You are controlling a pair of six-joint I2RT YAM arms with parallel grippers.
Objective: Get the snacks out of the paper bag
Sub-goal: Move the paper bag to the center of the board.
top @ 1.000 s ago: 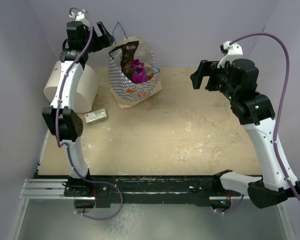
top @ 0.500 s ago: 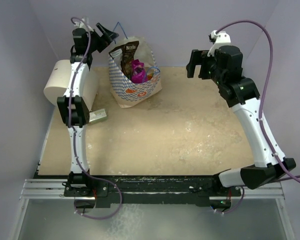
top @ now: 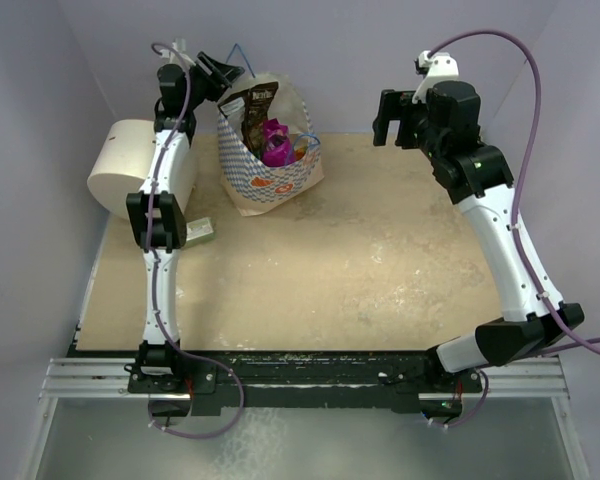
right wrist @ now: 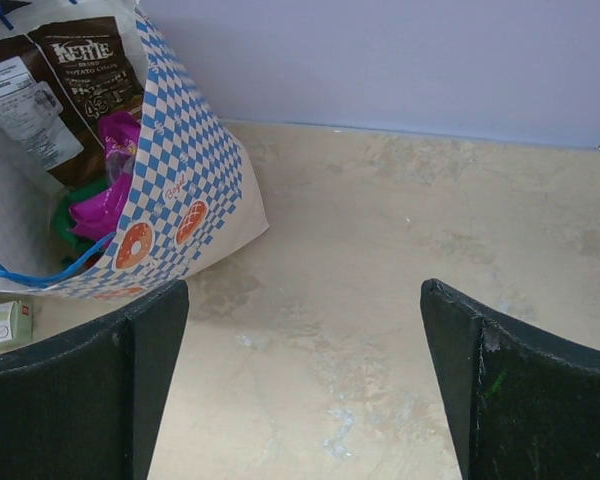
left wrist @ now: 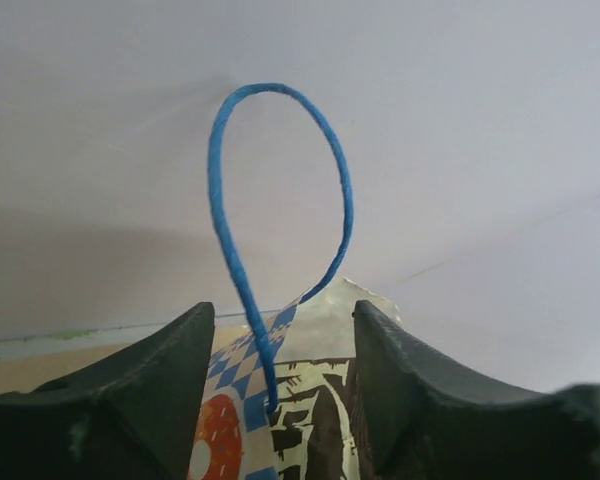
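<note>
Snacks (top: pixel 273 140): three visible in paper bag (top: pixel 270 188), 11 o'clock.
Left hand (left wrist: pixel 280 315): half-open astride its handle (left wrist: pixel 280 88).
Right hand (right wrist: pixel 302 290): wide open, empty.

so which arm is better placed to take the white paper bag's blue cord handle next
Left. The left tool is at the blue cord handle of the white paper bag, which shows between its jaws. The right tool hangs open over the tan tabletop, apart from it.

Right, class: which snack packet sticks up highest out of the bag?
The dark brown packet: its top rises above the bag rim, while the magenta and green ones sit lower inside.
</note>
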